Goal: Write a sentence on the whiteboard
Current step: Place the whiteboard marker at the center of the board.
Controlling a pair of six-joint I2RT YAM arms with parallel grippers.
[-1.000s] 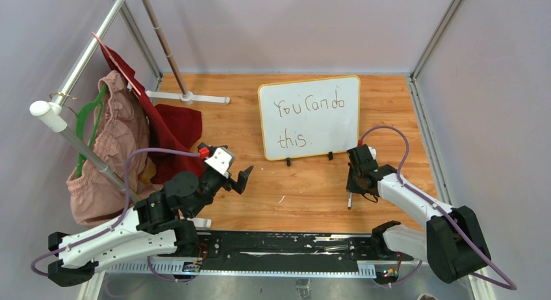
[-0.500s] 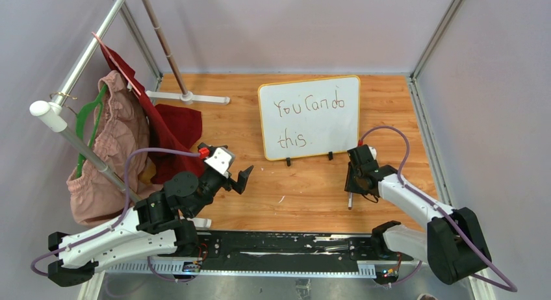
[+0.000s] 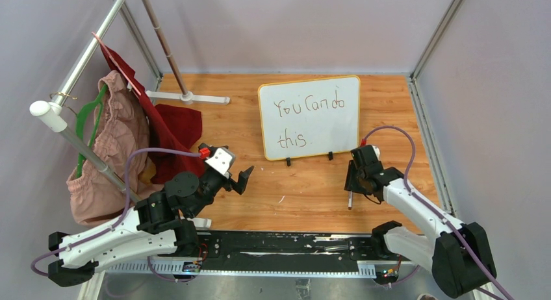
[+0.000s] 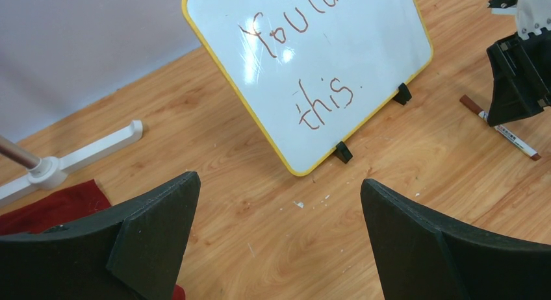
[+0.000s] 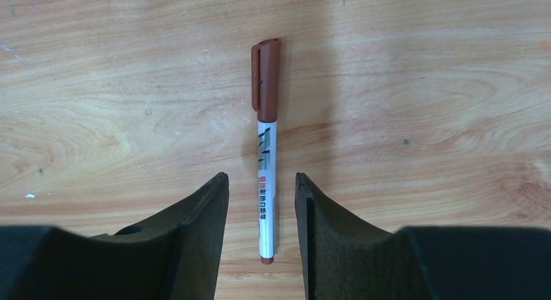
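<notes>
The whiteboard (image 3: 310, 118) with a yellow-orange rim stands on two black clip feet at the table's middle back; it also shows in the left wrist view (image 4: 305, 73). The sentence (image 3: 308, 121) reads "You Can do this." in two reddish-brown lines. A capped brown and white marker (image 5: 265, 144) lies flat on the wood, also seen in the top view (image 3: 349, 200) and the left wrist view (image 4: 499, 127). My right gripper (image 5: 261, 183) is open and hangs just above it, a finger on each side. My left gripper (image 3: 243, 180) is open and empty, left of the board.
A clothes rack (image 3: 78, 60) with pink and red garments (image 3: 117, 144) stands at the left. Its white foot bar (image 3: 188, 97) lies at the back left. A black rail (image 3: 279, 245) runs along the near edge. Grey walls close in the sides.
My right arm has risen slightly and its gripper has opened partway. The marker, the board and my left arm have not moved.
</notes>
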